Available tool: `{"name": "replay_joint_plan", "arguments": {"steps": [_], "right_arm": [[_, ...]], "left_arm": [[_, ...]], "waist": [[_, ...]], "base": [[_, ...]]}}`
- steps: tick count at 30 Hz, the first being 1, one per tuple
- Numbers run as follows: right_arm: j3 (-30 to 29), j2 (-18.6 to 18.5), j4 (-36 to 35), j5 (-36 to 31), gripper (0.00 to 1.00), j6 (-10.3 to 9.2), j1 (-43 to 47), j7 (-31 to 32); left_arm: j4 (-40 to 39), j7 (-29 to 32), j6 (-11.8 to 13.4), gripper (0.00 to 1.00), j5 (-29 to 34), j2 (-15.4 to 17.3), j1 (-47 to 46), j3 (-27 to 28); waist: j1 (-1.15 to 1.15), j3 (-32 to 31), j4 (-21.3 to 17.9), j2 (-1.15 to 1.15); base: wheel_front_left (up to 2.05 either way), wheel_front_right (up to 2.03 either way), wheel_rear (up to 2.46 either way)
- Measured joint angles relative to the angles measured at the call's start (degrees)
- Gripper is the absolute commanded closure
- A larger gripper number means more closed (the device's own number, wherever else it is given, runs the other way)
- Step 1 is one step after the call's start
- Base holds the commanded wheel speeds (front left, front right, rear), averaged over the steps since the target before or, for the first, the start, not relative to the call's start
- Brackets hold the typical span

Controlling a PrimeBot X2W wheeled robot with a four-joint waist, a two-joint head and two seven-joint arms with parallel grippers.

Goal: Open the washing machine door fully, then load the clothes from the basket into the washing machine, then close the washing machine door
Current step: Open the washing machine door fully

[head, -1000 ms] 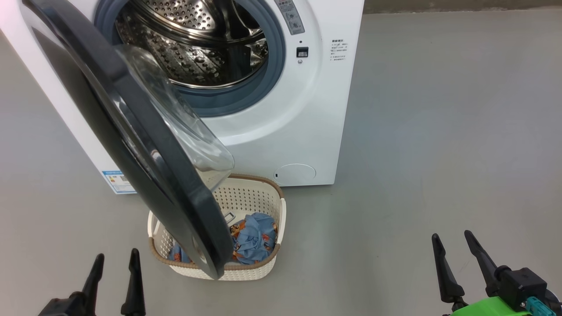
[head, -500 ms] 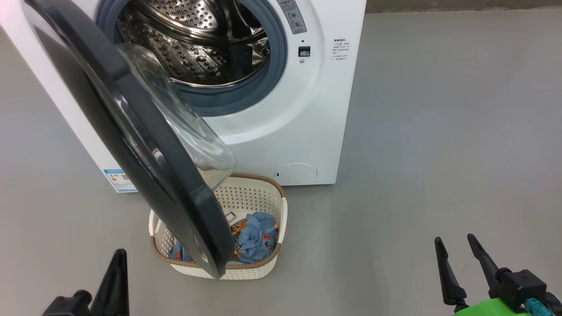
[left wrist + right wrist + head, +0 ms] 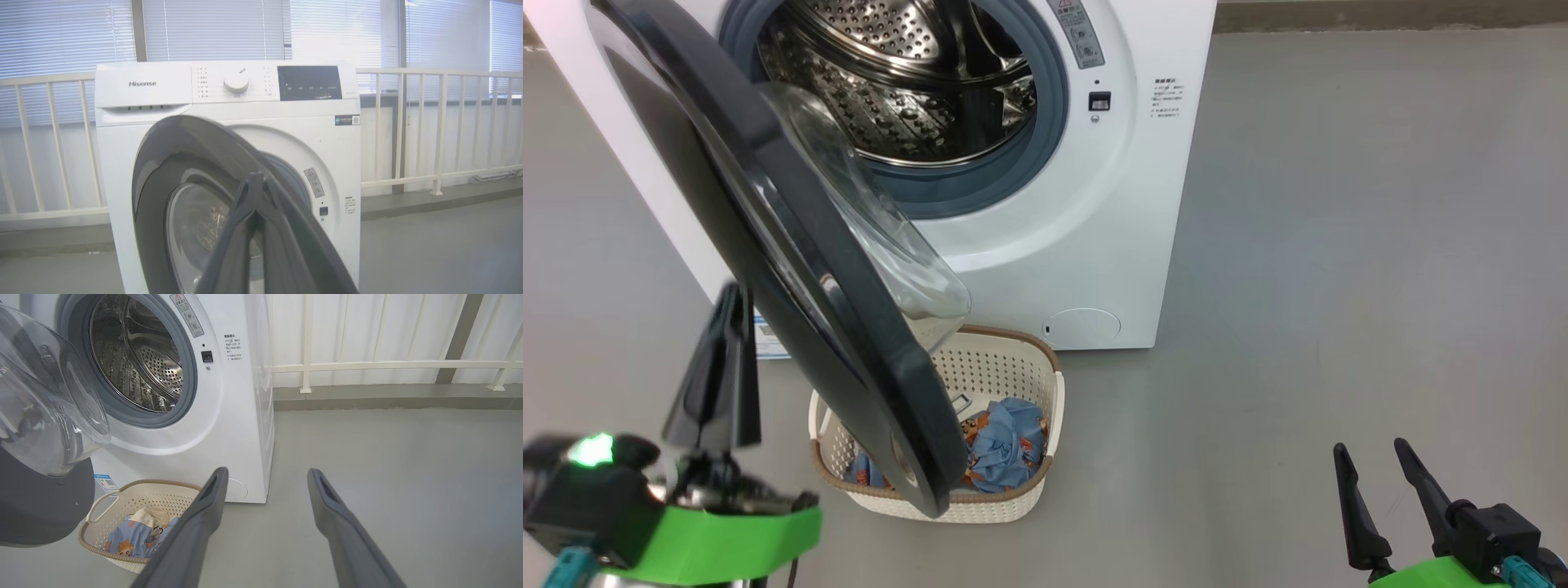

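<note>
The washing machine (image 3: 1127, 204) stands at the top of the head view with its steel drum (image 3: 907, 90) showing. The washing machine door (image 3: 882, 384) hangs partly open, and its black rim and glass bowl reach out over the basket (image 3: 1005, 363). The clothes (image 3: 1009, 445), light blue with orange prints, lie in the basket. My left gripper (image 3: 734, 296) is shut on nothing, raised beside the door's outer face; whether it touches is unclear. In the left wrist view the left gripper (image 3: 255, 176) points at the door's rim (image 3: 163, 163). My right gripper (image 3: 1370, 447) stands open low at the right, away from everything.
A white railing (image 3: 408, 73) and window blinds run behind the machine. Grey floor (image 3: 1339, 245) stretches to the machine's right. In the right wrist view the basket (image 3: 94, 543) sits left of my open right gripper (image 3: 267, 472), under the door's glass bowl (image 3: 45, 404).
The left gripper has shut and risen from the bottom edge to beside the door's outer face. The camera has shifted slightly. The right gripper has kept its place.
</note>
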Motion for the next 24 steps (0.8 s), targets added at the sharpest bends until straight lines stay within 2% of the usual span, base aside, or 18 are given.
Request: {"name": "replay_joint_plan", "arguments": {"steps": [3, 10, 17, 24], "right_arm": [[0.04, 0.04, 0.26, 0.0, 0.0, 0.0, -0.02, 0.0], [0.1, 0.07, 0.31, -0.08, 0.0, 0.0, -0.11, 0.0], [0.37, 0.08, 0.32, -0.08, 0.0, 0.0, -0.16, 0.0], [0.65, 0.08, 0.45, -0.09, 0.0, 0.0, -0.17, 0.0]], "left_arm": [[-5.54, 1.42, -0.71, 1.0, -0.13, -0.2, -3.61, -2.53], [-11.96, 4.68, -2.59, 1.0, -2.92, -2.44, -9.09, -14.93], [-8.14, 6.45, -3.26, 1.0, -4.12, -3.57, -8.33, -26.62], [-4.02, 6.34, -3.26, 1.0, -5.54, -3.76, -6.12, -30.23]], "waist": [[0.0, -0.15, -0.05, 0.0], [0.0, 0.09, -0.57, 0.0], [0.0, 0.28, -0.8, 0.0], [0.0, 0.14, -0.36, 0.0]], "base": [[0.0, 0.0, 0.0], [0.0, 0.0, 0.0], [0.0, 0.0, 0.0], [0.0, 0.0, 0.0]]}}
